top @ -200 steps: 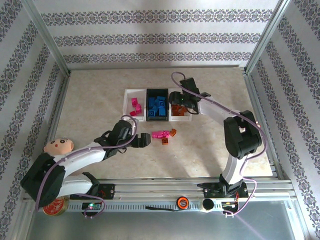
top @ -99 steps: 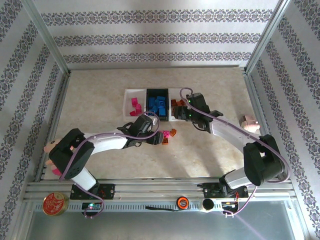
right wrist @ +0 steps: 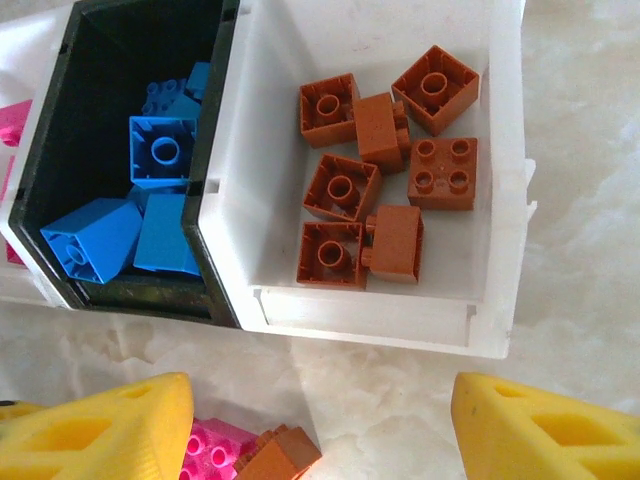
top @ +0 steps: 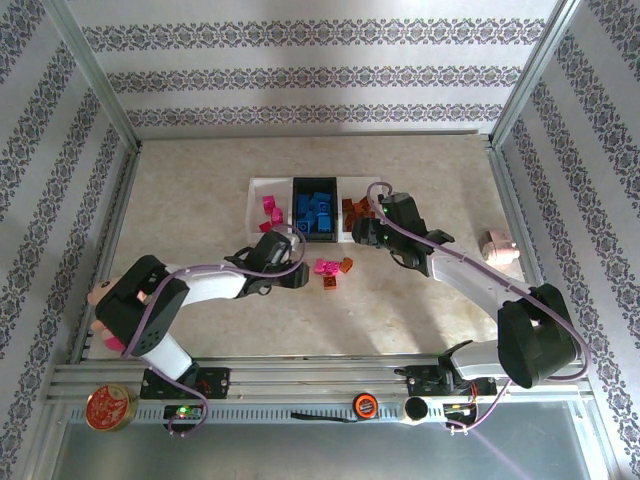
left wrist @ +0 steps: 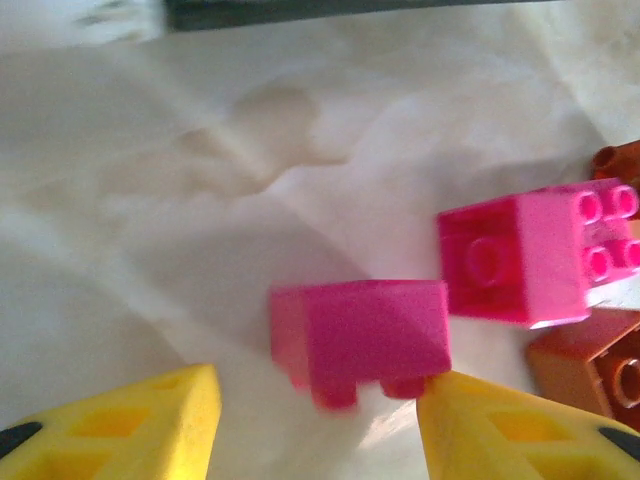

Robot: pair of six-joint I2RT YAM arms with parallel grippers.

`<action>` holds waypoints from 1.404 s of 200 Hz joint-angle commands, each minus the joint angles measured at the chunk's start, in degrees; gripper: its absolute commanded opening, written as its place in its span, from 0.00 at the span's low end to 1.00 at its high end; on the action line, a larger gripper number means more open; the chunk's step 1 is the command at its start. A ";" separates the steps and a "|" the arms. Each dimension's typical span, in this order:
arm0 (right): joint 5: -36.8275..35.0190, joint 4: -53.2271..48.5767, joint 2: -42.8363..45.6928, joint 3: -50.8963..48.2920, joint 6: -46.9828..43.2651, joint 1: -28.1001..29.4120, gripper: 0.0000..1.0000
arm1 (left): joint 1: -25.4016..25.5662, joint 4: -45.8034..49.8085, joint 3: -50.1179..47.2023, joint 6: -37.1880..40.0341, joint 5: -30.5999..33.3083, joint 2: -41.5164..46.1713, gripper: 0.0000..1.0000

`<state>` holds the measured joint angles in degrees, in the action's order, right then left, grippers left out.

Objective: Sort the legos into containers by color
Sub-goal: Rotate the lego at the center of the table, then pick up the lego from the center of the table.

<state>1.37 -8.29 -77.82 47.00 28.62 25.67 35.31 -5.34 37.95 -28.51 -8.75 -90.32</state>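
Three joined containers [top: 254,186] hold pink, blue [right wrist: 160,150] and orange-brown legos [right wrist: 340,190]. In front of them lie loose legos: two pink ones [top: 325,267] and two orange-brown ones [top: 346,265]. My left gripper [left wrist: 315,430] is low over the table with a magenta brick [left wrist: 360,335] between its yellow fingers. The right finger [left wrist: 520,430] touches the brick's corner, and the left finger [left wrist: 110,430] stands apart from it. A second pink brick [left wrist: 525,255] lies just beyond. My right gripper [right wrist: 320,440] hangs open over the bare table, just in front of the right white tray [right wrist: 380,320].
A pale pink pig toy [top: 498,245] sits at the table's right edge. A doll head [top: 100,297] peeks out behind my left arm. The round red tin [top: 110,408] rests on the near rail. Metal frame posts line both sides.
My left gripper has reached the loose pile and its jaws have narrowed around the magenta brick. My right gripper has drawn back from over the orange tray to its front edge.
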 commanded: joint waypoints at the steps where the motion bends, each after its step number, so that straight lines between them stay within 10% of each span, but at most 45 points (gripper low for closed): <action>1: -0.64 1.22 1.35 -1.40 0.95 0.46 0.69 | -2.32 3.89 -3.33 -0.30 2.47 4.85 0.55; 63: -0.41 1.85 2.07 -2.60 1.35 0.70 0.70 | -0.56 8.97 -0.76 1.15 1.14 14.41 0.75; 200: -1.54 1.80 3.64 -4.63 1.44 1.40 0.71 | 0.47 -1.31 5.23 2.66 -1.57 -3.06 0.81; 281: -2.07 2.02 4.51 -6.29 1.35 1.43 0.71 | 0.48 -0.76 6.10 2.38 1.50 -5.53 0.52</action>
<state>0.89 -6.98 -75.16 41.78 29.82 26.52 35.14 -1.19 43.55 -26.72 -5.15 -94.41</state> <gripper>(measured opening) 0.711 0.552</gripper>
